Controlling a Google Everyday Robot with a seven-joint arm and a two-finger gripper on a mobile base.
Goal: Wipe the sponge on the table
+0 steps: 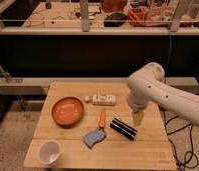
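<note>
The blue-grey sponge (pixel 94 137) lies flat on the light wooden table (pixel 68 142), near its front middle, just below a small orange carrot-shaped thing (pixel 102 119). My white arm reaches in from the right, and the gripper (pixel 137 118) hangs over the table's right half, pointing down. It sits to the right of the sponge, with a black ridged block (pixel 123 128) between them. Nothing is seen held in the gripper.
An orange bowl (pixel 68 110) sits at the table's left, a white cup (pixel 48 152) at the front left corner, and a white bottle lying on its side at the back middle. A cluttered bench (pixel 143 15) stands behind a dark barrier. Cables trail on the floor at right.
</note>
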